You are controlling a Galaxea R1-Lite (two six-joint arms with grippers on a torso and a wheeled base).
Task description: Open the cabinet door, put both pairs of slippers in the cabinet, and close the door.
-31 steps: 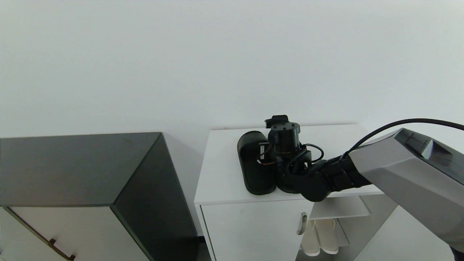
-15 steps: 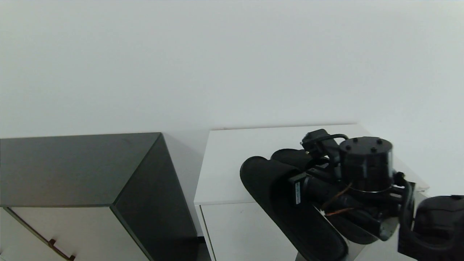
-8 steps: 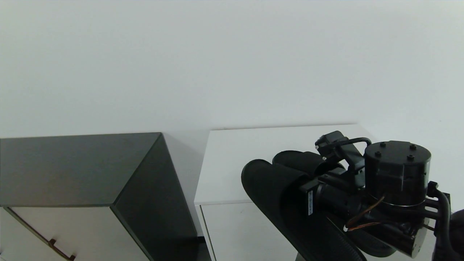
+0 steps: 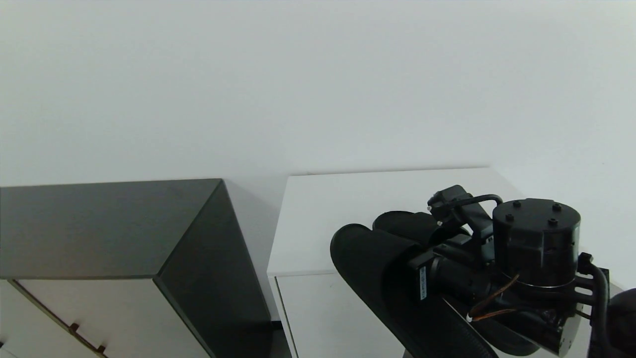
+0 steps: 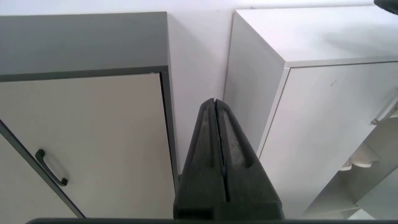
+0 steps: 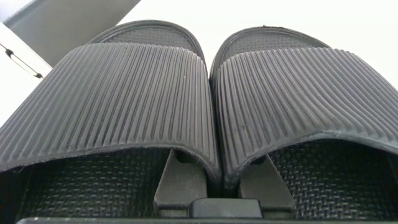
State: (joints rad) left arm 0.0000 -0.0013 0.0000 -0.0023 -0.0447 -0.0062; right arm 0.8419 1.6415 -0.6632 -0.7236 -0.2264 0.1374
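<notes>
**A:** Where was the black pair (image 4: 387, 268)?

**B:** Up in the air in the right claw (image 6: 219, 180), at the near right of the white cabinet (image 4: 348, 214). In the head view it crossed the cabinet's near top edge. The two slippers lay side by side, inner edges touching, toes towards the far side.

**A:** How did the claw hold them?

**B:** The right wrist view showed one finger (image 6: 180, 180) under each ribbed strap, pinching the two inner walls together between them.

**A:** And the left claw (image 5: 214, 143)?

**B:** Pressed together with nothing in it. It hung low, in front of the gap between the dark cabinet (image 5: 81, 37) and the white one.

**A:** Was the white cabinet open?

**B:** Its left door (image 5: 323, 124) was flat against the front, handle (image 5: 385, 112) at its right edge. Right of that the shelves were bare to view. The tips of a white pair (image 5: 357, 163) stuck out on a low shelf there.

**A:** Anything else?

**B:** The dark cabinet stood left of the white one, just beside it, with a dark bar handle (image 5: 50, 167) on its pale front. A plain wall (image 4: 318, 89) ran behind both.
</notes>
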